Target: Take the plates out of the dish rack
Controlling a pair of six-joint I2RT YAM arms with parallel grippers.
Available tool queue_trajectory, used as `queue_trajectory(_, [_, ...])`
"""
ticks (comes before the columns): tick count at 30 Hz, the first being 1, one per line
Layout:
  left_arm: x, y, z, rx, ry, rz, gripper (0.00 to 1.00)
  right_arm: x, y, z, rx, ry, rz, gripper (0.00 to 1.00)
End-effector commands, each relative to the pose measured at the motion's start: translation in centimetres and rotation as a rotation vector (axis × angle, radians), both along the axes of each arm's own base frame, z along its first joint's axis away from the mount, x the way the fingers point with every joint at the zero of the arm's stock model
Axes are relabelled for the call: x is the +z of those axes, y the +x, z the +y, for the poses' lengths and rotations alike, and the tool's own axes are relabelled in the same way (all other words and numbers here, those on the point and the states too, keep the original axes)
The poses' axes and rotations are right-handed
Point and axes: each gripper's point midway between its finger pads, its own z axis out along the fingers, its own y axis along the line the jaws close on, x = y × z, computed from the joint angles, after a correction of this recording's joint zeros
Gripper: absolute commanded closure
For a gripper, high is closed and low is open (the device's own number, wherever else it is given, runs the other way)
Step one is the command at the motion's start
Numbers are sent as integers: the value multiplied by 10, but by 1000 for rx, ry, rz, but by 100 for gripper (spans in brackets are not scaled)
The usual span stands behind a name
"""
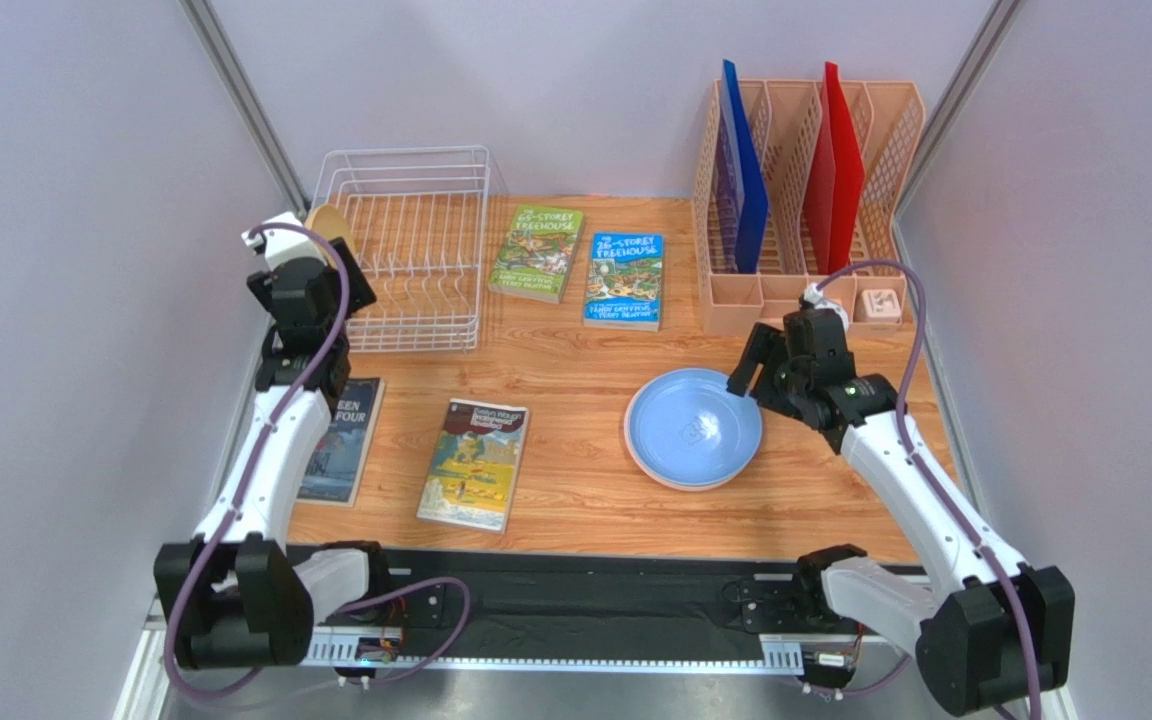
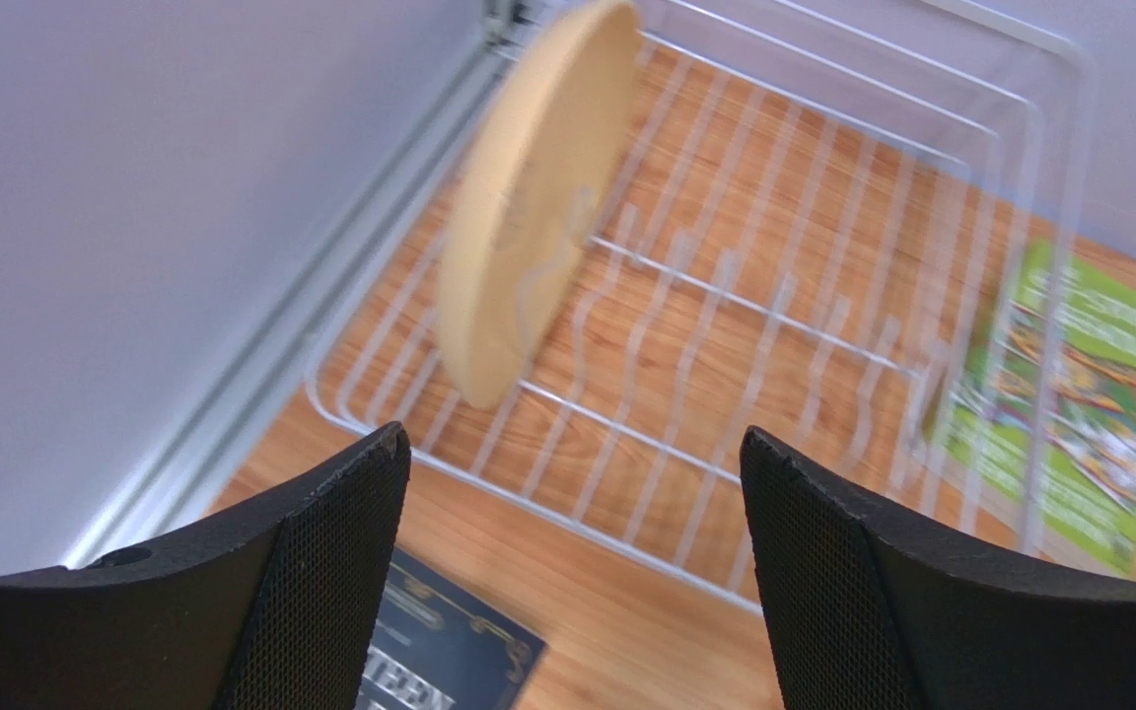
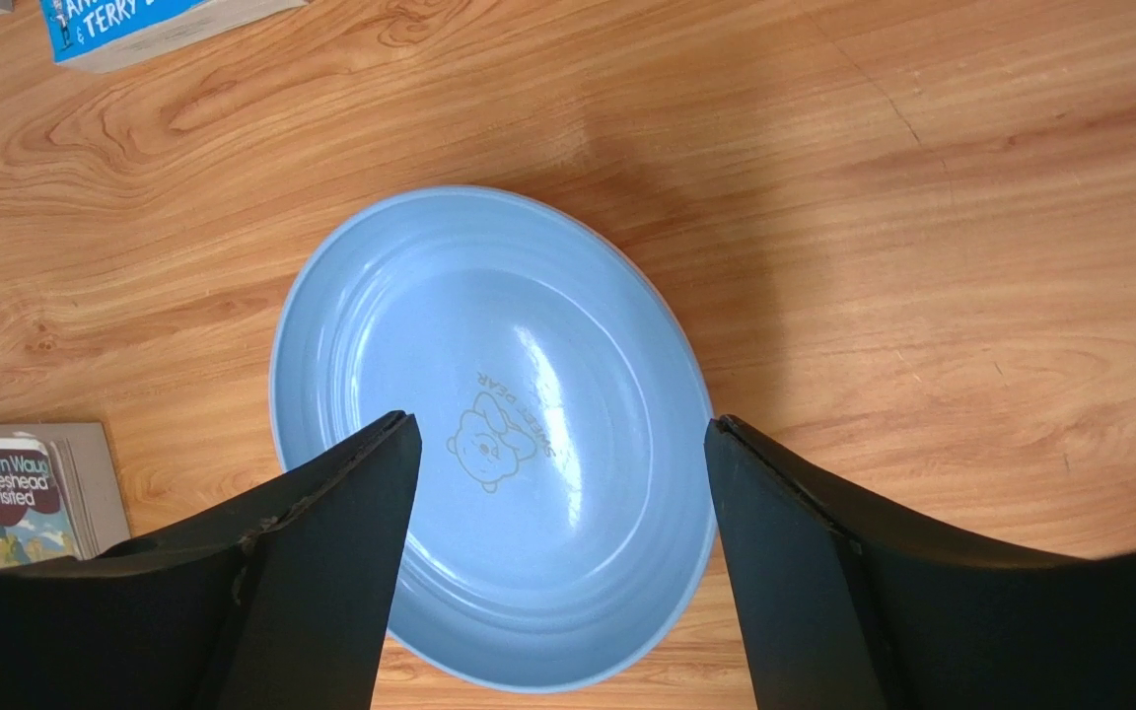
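— Left gripper [image 2: 571, 444] first: its mesh-padded fingers fill the bottom of the left wrist view, spread wide with nothing between them.
— And beyond them?
— One cream-tan plate [image 2: 537, 207], on edge and tilted, at the left end of the white wire dish rack [image 2: 826, 318] (it is blurred, so I cannot tell which prongs hold it).
— Further right?
— From above, a green book [image 1: 537, 252] and a blue book [image 1: 626, 278] lie just right of the rack. Right of centre, the light blue plate [image 1: 693, 428] lies flat on the wooden table [image 1: 567, 375], bear mark up. The right gripper [image 3: 559, 426] hangs over it, jaws parted, gripping nothing. A peach file organiser [image 1: 778, 285] stands at upper right.
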Motion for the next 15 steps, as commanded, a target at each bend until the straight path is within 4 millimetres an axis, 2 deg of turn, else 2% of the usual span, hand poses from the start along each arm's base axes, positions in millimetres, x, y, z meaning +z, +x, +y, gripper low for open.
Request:
queue_trajectory(1, [18,13,54,191,148,-9,13,11,36,13,39,16,-33,24])
queue_trajectory(2, [20,16,57,197,153,-9,13,13,42,16,53,15,-35,24])
queue_trajectory(4, [21,26,67,223,165,-16,13,0,48,24,79,24,11,25])
queue_trajectory(6, [23,36,78,238,189,-13,16,-3,56,33,103,56,23,25])
queue_trajectory(7, [23,48,81,233,192,1,18,-3,60,36,109,63,23,25])
queue_trajectory(8, [23,53,85,235,199,9,22,-14,64,39,116,62,53,25])
queue_trajectory(9, [22,59,88,230,212,17,25,-9,71,41,120,61,42,25])
queue_trajectory(12, [15,80,93,209,207,30,28,-22,82,42,125,40,87,25])
queue_trajectory(13, [10,88,94,207,211,39,28,-15,90,44,129,45,73,25])
queue_trajectory(15, [5,95,96,196,204,47,28,-22,92,47,139,41,111,26])
